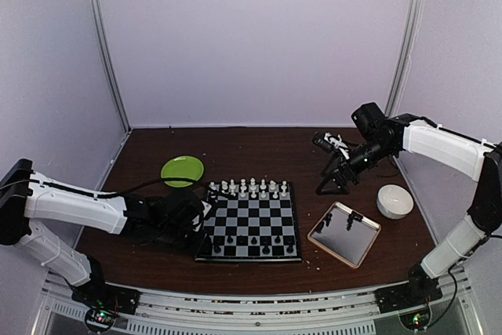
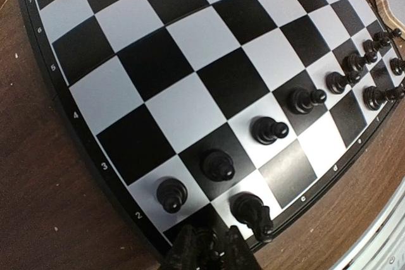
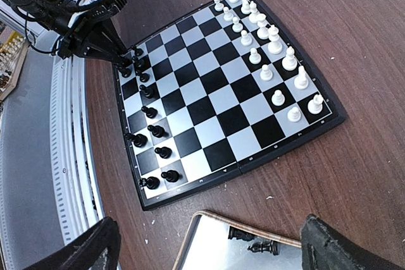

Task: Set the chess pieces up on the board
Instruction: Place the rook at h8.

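At the 7 o'clock corner of the board (image 1: 249,223), left gripper (image 2: 209,245) low beside the black chess pieces (image 2: 270,129), jaws nearly together, any grip impossible to tell. At the board's 3 o'clock, tray (image 1: 345,242) holding a few stray black pieces (image 3: 262,246). Just past them at 12 o'clock, right gripper (image 1: 335,186) with jaws wide apart, likely the nearer arm for the next pick. Farthest back, white ranks (image 1: 247,187) in place.

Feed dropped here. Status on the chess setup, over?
Left end effector low at near corner of grey-and-black checkered chessboard, grip unclear. Right end effector open, raised. Small black chess pieces lie in tan-rimmed metallic tray. No obstruction seen.
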Motion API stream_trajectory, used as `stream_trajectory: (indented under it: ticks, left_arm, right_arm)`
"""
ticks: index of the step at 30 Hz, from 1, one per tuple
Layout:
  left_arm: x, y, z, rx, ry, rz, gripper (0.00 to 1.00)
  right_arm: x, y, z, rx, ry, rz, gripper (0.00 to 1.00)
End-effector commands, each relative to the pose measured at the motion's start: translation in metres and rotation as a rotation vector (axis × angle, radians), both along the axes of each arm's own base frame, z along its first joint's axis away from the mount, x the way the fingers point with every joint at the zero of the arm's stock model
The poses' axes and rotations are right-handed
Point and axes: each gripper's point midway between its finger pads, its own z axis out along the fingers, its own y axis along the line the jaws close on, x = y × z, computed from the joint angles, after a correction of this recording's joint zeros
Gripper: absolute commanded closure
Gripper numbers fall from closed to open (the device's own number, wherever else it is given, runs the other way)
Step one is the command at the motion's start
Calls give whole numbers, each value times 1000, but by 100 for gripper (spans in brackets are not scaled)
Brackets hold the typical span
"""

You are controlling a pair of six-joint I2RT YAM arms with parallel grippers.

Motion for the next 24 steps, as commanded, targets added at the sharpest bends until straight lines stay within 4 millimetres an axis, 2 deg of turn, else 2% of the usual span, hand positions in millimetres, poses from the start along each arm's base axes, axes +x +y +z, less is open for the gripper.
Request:
stream_trajectory:
  ticks: [1,6,9,12,16,18,19,21,22,24]
  left_arm:
    - [3,-7,10,-21,-28,-9,82]
    - [3,-6,14,-20,-31,-5,77]
    - [5,-4,28,-23,-54,-1,75]
    - [8,2,55,-28,-95,4,72]
    - [15,8,104,-50,-193,-4,68]
    - [22,7,129,-65,-259,-13,65]
    - [26,6,139,-75,-288,-6,64]
    - [37,1,157,-93,-352,-2,62]
    - [43,-3,165,-101,-378,7,62]
    - [56,-12,176,-128,-420,23,60]
  right_arm:
    - [0,1,3,9,6,11,1]
    - [0,1,5,11,2,11,1]
    - [3,-1,16,4,-27,-3,0]
    - [13,-9,39,-15,-105,-64,0]
    - [48,-39,71,-100,-282,-277,0]
    - [56,-51,90,-47,-306,-337,0]
    - [58,-54,98,39,-287,-346,1]
    - [56,-59,102,175,-232,-314,1]
    - [53,-59,96,167,-214,-284,0]
    - [49,-62,83,98,-197,-232,10]
